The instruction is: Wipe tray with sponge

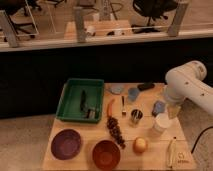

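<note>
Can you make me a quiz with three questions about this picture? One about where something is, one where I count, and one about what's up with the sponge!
1. Where is the green tray?
A) back left of the table
B) front right corner
C) on the floor

2. How many round bowls are there?
A) one
B) two
C) four

3. Where is the sponge now?
A) inside the tray
B) on the table's right side, near the gripper
C) in a bowl

Answers:
1 A: the tray sits at the rear left, behind the purple bowl.
2 B: there is one purple bowl and one brown bowl.
3 B: the sponge lies well away from the tray, close to the gripper at the right, so no wiping has begun.
</note>
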Available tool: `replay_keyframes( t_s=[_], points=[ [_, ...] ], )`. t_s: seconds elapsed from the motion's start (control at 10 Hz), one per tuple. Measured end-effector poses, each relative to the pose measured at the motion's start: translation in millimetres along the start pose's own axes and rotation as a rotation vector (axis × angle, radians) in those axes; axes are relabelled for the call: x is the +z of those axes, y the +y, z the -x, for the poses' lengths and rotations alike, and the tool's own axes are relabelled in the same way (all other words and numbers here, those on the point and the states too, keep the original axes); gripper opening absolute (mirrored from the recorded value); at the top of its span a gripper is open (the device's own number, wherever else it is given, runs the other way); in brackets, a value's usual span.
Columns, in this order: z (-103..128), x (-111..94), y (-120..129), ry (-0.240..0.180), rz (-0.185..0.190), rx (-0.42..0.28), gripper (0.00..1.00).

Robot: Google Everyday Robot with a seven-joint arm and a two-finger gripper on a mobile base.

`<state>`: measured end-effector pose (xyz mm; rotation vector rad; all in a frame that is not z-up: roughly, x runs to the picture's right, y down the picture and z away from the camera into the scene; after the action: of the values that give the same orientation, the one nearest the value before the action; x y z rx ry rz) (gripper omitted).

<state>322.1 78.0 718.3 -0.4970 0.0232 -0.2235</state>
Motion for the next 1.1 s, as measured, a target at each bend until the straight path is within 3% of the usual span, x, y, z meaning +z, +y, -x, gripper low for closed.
replay_keyframes(
  t_s=[0.1,0.2,0.4,0.6,0.8,1.1],
  points=[
    [-8,2,-5,-0.018,-0.012,-0.001,0.80],
    [-23,5,-13,-0.049,-0.047,-0.057,0.80],
    [-25,12,-34,-0.064,-0.089,-0.180,0.80],
    [-31,25,-51,-0.044,-0.114,-0.355,0.80],
    [-39,37,-55,-0.006,-0.118,-0.469,0.80],
    [-39,39,-56,-0.001,-0.119,-0.490,0.80]
  ],
)
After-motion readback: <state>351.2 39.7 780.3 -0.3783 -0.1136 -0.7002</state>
